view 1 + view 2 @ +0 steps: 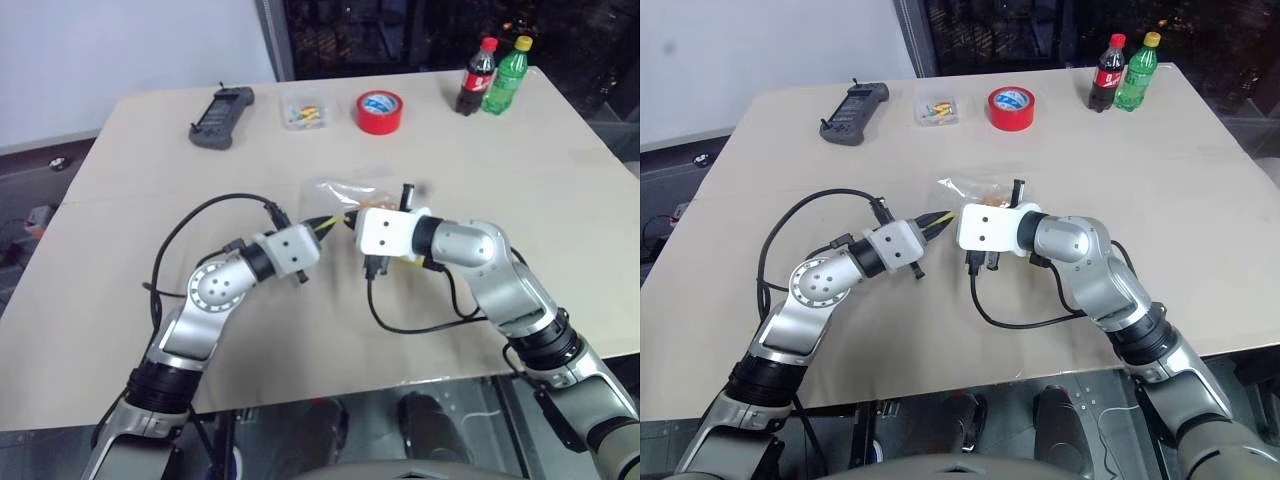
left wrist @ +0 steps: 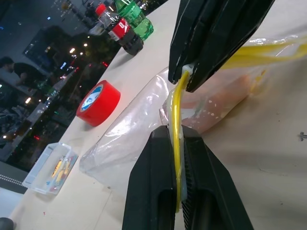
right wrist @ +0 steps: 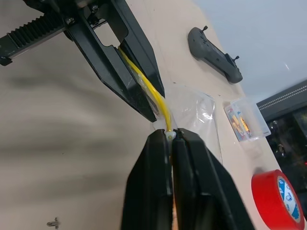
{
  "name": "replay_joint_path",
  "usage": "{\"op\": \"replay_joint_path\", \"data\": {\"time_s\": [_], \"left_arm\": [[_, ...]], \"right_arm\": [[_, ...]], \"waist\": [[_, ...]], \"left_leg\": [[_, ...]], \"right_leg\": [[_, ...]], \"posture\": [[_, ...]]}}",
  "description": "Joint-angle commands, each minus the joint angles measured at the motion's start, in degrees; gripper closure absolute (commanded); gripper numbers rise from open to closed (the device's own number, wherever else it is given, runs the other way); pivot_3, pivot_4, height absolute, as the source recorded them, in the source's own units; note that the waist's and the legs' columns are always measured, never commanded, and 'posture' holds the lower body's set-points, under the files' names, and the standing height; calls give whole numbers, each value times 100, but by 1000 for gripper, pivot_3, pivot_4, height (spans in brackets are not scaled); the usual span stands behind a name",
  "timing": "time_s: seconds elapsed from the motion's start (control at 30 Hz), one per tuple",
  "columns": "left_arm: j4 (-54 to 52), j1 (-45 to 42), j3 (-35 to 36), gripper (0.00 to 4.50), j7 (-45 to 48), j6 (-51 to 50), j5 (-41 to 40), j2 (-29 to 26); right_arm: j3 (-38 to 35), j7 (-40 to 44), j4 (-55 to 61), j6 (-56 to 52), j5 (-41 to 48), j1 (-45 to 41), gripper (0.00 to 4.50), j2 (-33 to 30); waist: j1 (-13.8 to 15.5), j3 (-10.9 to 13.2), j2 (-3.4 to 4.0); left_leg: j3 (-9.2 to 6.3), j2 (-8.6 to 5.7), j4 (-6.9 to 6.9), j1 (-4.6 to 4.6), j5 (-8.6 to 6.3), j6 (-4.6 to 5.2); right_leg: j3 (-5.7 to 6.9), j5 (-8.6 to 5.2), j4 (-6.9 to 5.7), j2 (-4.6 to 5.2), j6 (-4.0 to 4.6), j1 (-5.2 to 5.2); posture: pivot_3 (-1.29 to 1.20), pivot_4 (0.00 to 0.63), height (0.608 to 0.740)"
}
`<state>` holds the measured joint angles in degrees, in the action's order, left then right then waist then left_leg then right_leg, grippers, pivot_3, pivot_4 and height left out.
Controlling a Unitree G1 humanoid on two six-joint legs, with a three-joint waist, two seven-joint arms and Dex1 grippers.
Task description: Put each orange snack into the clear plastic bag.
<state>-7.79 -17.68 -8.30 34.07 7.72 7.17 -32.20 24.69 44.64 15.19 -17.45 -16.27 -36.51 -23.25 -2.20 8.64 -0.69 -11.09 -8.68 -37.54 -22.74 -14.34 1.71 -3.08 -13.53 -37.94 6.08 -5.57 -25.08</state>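
Both grippers meet over the middle of the table (image 1: 560,200), each clamped on the yellow seal strip (image 2: 176,124) of the clear plastic bag (image 2: 129,139). The left gripper (image 2: 176,143) has its jaws closed tight on the strip, and the right gripper (image 3: 170,136) is pinched shut on the same strip just beside it, so the bag hangs between the two.

Through the crinkled film, orange snack (image 2: 220,98) shows inside the bag, pale speckles and all (whether that is one piece or both, the wrinkles make it hard to tell). No snack lies loose on the bare table around the arms, so the filling part looks done or nearly so.

What seems left is closing the bag: with both pairs of fingers on the strip, pressing it shut along its length is probably the step in hand.

The red tape roll (image 1: 379,111), the small clear box (image 1: 304,113) and two bottles (image 1: 492,78) stand well apart at the far edge.
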Motion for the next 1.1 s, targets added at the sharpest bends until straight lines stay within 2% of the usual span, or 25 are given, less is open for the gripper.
{"op": "replay_joint_path", "data": {"time_s": [0.03,0.2,0.4,0.53,0.67,0.87,1.1], "left_arm": [[-178,-11,156,4500,-18,64,-60,-35],[-184,-42,277,4500,-111,-60,-210,70],[-143,-408,884,4500,-446,-670,-894,436],[-49,-567,989,4500,-428,-855,-1058,422],[60,-707,951,4500,-419,-947,-1118,475],[797,-1433,852,4500,-532,-1112,-1136,762],[2359,-2685,904,4500,-497,-592,-1090,785]], "right_arm": [[-93,-14,194,44,34,-59,4448,13],[-205,-33,202,-12,38,-11,4448,-67],[-735,-276,13,-123,-316,567,4448,-1001],[-1276,-439,90,-231,-218,932,4448,-1493],[-1496,-412,51,-105,-124,1012,4448,-1770],[-1469,-947,-1128,402,-309,184,4448,-1753],[-1417,-1310,-2709,1322,-450,-981,4448,-1970]], "waist": [[0,0,0],[0,0,0],[77,-1,-2],[109,-2,-3],[100,-2,-3],[131,-1,-4],[118,0,-6]], "left_leg": [[0,0,0,0,0,0],[0,0,0,0,0,0],[-4,-5,-5,-2,0,0],[1,-3,-7,-1,0,0],[7,3,-6,0,0,0],[7,-1,-19,-1,0,0],[2,-3,-26,-13,0,0]], "right_leg": [[0,0,0,0,0,0],[0,0,0,0,0,0],[5,0,0,5,0,3],[0,0,-1,2,0,1],[-5,0,-3,-1,0,0],[-3,1,-3,1,-1,6],[3,1,0,4,-1,2]], "posture": [[0,150,740],[0,150,740],[0,150,740],[0,150,740],[0,150,740],[0,150,740],[0,150,740]]}}
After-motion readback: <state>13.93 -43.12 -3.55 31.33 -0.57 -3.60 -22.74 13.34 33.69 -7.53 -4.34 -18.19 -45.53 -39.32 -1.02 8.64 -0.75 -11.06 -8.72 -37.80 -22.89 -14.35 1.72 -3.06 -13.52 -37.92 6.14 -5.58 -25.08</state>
